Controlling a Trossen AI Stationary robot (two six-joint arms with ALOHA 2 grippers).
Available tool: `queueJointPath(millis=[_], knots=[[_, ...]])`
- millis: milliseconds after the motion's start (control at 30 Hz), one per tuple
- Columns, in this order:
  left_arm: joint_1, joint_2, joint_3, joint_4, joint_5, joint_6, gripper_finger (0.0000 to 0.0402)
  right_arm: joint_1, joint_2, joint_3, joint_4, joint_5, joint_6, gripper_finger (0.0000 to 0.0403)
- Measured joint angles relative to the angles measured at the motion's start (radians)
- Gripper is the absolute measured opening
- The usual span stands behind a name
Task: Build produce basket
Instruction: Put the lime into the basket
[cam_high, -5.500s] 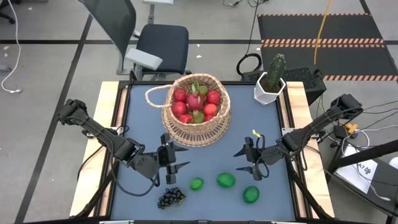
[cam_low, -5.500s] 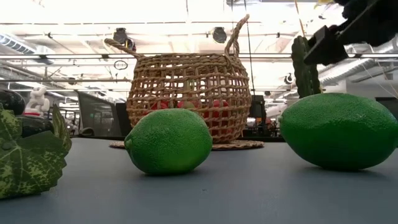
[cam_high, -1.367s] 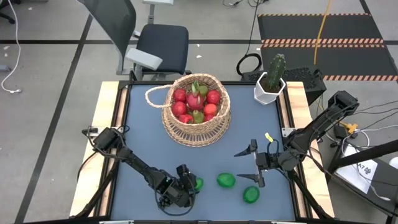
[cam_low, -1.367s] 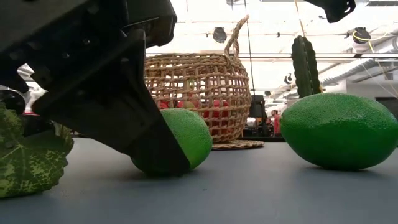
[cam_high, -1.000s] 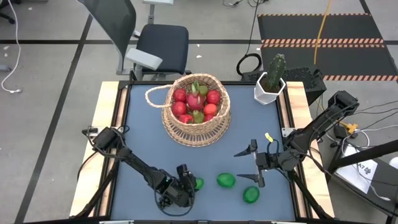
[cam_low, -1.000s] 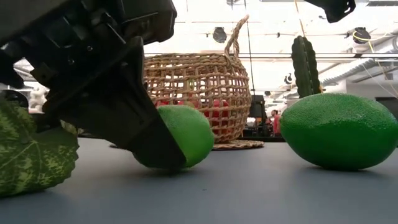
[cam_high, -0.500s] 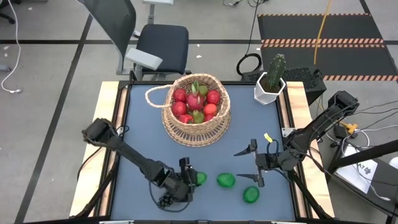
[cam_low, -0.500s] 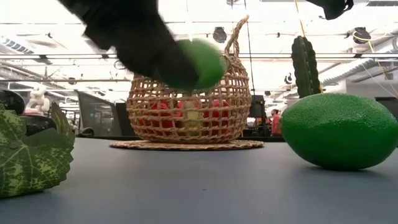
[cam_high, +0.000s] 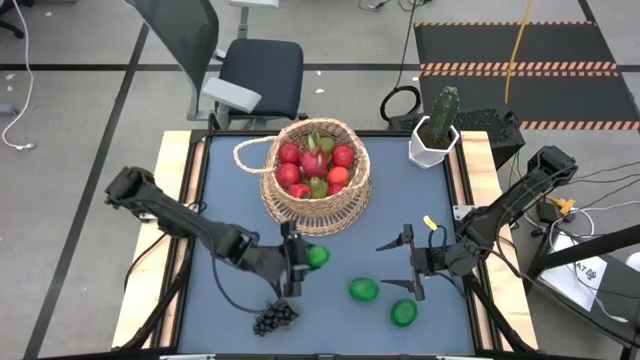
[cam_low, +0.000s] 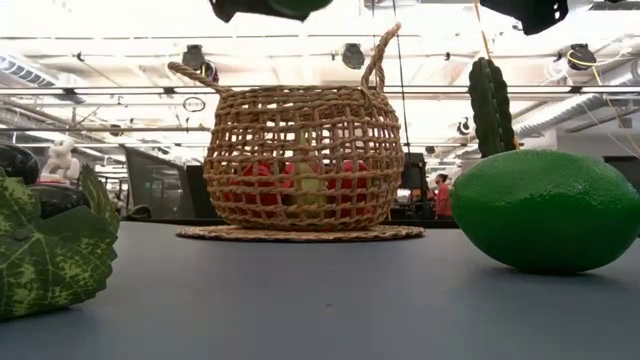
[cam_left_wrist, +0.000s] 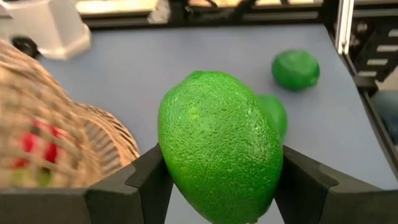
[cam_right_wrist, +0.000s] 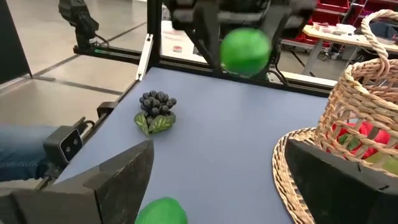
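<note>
The woven basket stands at the far middle of the table, holding red and green produce. My left gripper hangs in the air near the basket's near side, shut on a green lime. This lime also shows in the right wrist view as the lime. Two more limes and a dark grape bunch lie on the table near its front edge. My right gripper hovers open at the right, above the two limes, with nothing between its fingers. My left gripper pinches the lime between its two fingers, one finger on each of two opposite sides. The fingers come from the table's left, slanting down. The lime is lifted clear of the table.
A white pot with a cactus stands at the far right corner. In the low view one lime and the grape leaf lie close to the camera. Bare blue table lies left of the basket.
My left gripper, shut on the lime, has risen from the table near the grape bunch and gone toward the far edge, up to the basket's near side. The lime is now lifted clear. The grape bunch, limes and right gripper have stayed put.
</note>
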Motion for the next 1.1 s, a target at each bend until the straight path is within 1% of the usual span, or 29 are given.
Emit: queueJointPath(millis=[300, 467, 767, 933, 1100], knots=[[0.095, -0.110, 0.001, -0.032, 0.000, 0.130, 0.0229, 0.000, 0.000, 0.000, 0.001, 0.000, 0.000, 0.0359], [0.176, -0.147, 0.001, -0.043, -0.001, 0.195, 0.0229, 0.000, 0.000, 0.000, 0.001, 0.000, 0.000, 0.0359], [0.322, -0.165, 0.001, -0.041, 0.000, 0.266, 0.0230, 0.000, 0.000, 0.000, 0.002, 0.000, 0.008, 0.0359], [0.393, -0.164, 0.001, -0.043, 0.002, 0.268, 0.0230, 0.000, 0.000, 0.000, 0.001, 0.000, 0.008, 0.0359], [0.475, -0.163, 0.001, -0.056, 0.031, 0.272, 0.0230, 0.000, 0.000, 0.000, 0.001, 0.000, 0.008, 0.0359]])
